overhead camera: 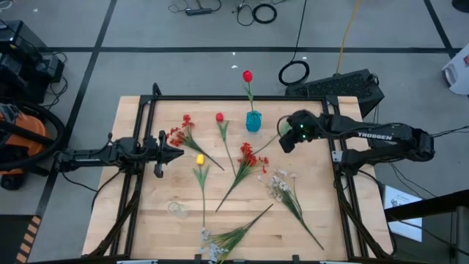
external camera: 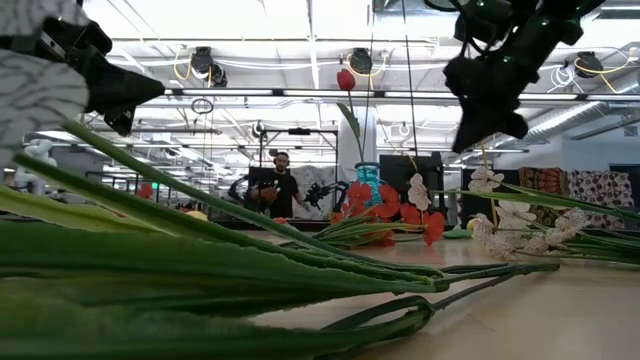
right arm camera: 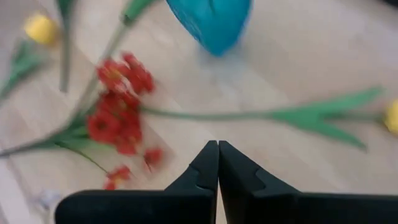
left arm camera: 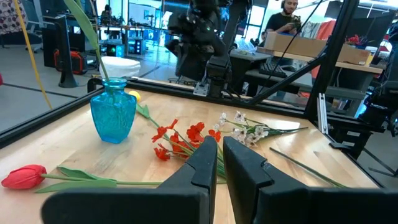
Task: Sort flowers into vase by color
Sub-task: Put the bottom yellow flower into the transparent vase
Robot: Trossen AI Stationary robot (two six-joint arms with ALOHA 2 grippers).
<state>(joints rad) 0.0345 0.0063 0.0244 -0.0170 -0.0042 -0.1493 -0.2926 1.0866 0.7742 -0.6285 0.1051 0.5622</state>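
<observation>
The teal vase [overhead camera: 253, 121] stands near the table's far edge, with one red bud [overhead camera: 248, 75] upright in it. Red berry sprays [overhead camera: 179, 132] [overhead camera: 249, 155], a red bud [overhead camera: 219, 117], a yellow bud [overhead camera: 199, 159] and white sprays [overhead camera: 278, 183] [overhead camera: 212, 246] lie flat on the wood. The clear glass vase [overhead camera: 176, 208] stands near the front left. My right gripper [overhead camera: 282, 139] hangs shut just right of the teal vase [right arm camera: 214, 22], above a leafy green stem [right arm camera: 311, 115] with a yellow bud [right arm camera: 392, 115]. My left gripper [overhead camera: 176, 152] is shut at the table's left, pointing at the flowers.
A black frame rail [overhead camera: 234, 97] borders the table's far side, and the arm mounts stand at both sides. Bare wood lies at the near right corner [overhead camera: 344, 227]. A person [external camera: 280, 185] stands in the room far behind the table.
</observation>
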